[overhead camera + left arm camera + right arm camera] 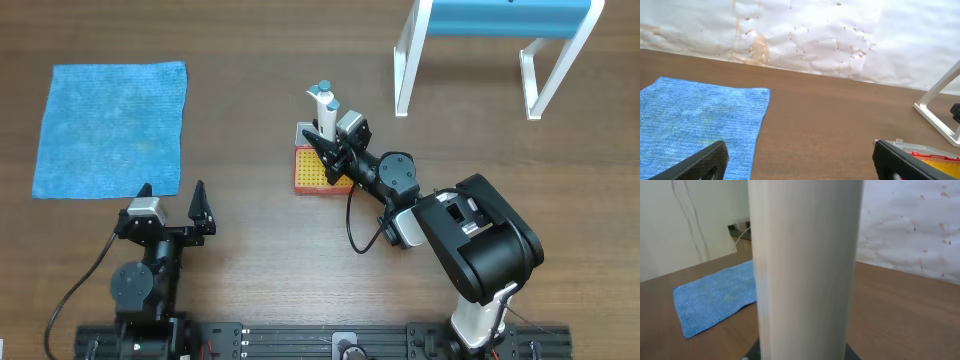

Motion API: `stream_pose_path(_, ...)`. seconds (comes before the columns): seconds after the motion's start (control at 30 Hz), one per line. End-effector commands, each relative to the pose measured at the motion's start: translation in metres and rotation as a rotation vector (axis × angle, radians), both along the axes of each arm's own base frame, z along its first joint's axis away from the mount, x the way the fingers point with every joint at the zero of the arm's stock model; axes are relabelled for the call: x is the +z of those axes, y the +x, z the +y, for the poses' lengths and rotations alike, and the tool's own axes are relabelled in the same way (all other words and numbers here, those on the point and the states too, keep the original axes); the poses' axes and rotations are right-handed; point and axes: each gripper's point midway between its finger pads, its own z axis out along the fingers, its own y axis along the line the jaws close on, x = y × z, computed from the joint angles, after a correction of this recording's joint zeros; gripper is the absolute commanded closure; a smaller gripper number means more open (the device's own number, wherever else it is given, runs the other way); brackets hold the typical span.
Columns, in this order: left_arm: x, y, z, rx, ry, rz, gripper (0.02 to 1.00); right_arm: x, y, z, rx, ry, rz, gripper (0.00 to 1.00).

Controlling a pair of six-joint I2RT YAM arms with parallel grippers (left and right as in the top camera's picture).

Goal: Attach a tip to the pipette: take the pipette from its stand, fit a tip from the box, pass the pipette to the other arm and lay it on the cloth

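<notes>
Gripping the white, blue-capped plastic pipette (325, 103) firmly in my right gripper (335, 140) over the orange tip box (308, 172), I'd set it upright and press straight down.

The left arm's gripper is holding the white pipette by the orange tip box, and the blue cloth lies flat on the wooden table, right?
Wrong arm: the top view shows the right gripper holding the white pipette by the orange tip box. The blue cloth does lie flat on the wooden table.
</notes>
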Motion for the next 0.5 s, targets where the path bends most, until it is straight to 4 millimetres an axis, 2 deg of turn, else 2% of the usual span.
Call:
stream_pose_path(0.03, -0.0010, -0.0001, -0.0008, -0.008, 0.015, 0.000, 0.082, 0.0157, 0.0016, 0.0038, 0.011, 0.009, -0.048, 0.930)
stream_pose_path(0.2, -0.0010, -0.0001, -0.0008, -0.008, 0.015, 0.000, 0.082, 0.0079, 0.0009, 0.0058, 0.016, -0.001, -0.028, 0.930)
stream_pose_path(0.5, -0.0010, -0.0001, -0.0008, -0.008, 0.015, 0.000, 0.084, 0.0067, -0.0042, 0.0129, 0.035, 0.001, -0.023, 0.928)
